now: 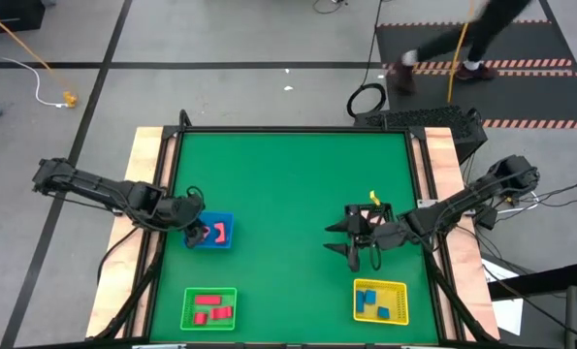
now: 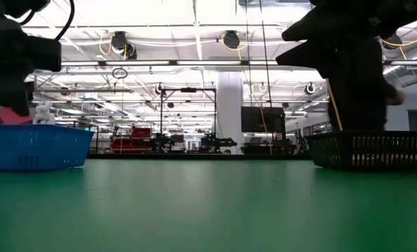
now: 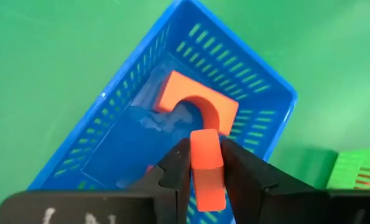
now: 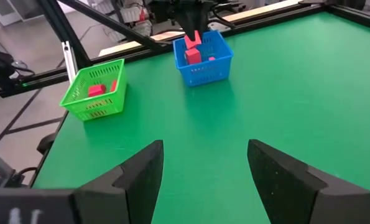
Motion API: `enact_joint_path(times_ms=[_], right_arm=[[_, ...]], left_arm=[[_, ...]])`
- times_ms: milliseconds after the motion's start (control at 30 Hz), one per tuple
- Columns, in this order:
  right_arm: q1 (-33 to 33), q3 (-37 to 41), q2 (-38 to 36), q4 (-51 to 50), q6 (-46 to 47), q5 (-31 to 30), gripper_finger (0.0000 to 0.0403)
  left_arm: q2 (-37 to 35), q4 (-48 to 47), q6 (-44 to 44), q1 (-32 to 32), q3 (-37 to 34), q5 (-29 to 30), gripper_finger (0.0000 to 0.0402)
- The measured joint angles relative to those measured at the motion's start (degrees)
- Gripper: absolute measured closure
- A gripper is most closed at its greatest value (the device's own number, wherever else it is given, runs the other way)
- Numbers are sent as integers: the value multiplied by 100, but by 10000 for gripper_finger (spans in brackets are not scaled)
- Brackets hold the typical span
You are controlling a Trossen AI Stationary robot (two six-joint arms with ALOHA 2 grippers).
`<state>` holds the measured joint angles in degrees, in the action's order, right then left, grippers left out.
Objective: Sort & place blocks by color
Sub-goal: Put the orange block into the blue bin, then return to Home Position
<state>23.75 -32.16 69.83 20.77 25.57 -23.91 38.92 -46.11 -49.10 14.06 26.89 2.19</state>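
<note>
Pinched in the left gripper [image 3: 208, 163], 1 salmon bar [image 3: 206, 167] hangs over the blue tray [image 3: 85, 152] beside the arch [image 3: 197, 99], so release low while the right gripper [image 4: 203, 163] waits, jaws apart.

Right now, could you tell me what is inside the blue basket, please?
A salmon arch lies in the blue basket. The left gripper holds a salmon bar above it, hiding part of the floor.
</note>
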Motion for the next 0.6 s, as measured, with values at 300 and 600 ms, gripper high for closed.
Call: enact_joint_path(times_ms=[300,600], right_arm=[[0,0,1,3,-78,1,177],[-11,0,-247,-3,-494,2,177]], left_arm=[[0,-95,81,0,0,-68,259],[-7,-110,708,0,118,98,221]])
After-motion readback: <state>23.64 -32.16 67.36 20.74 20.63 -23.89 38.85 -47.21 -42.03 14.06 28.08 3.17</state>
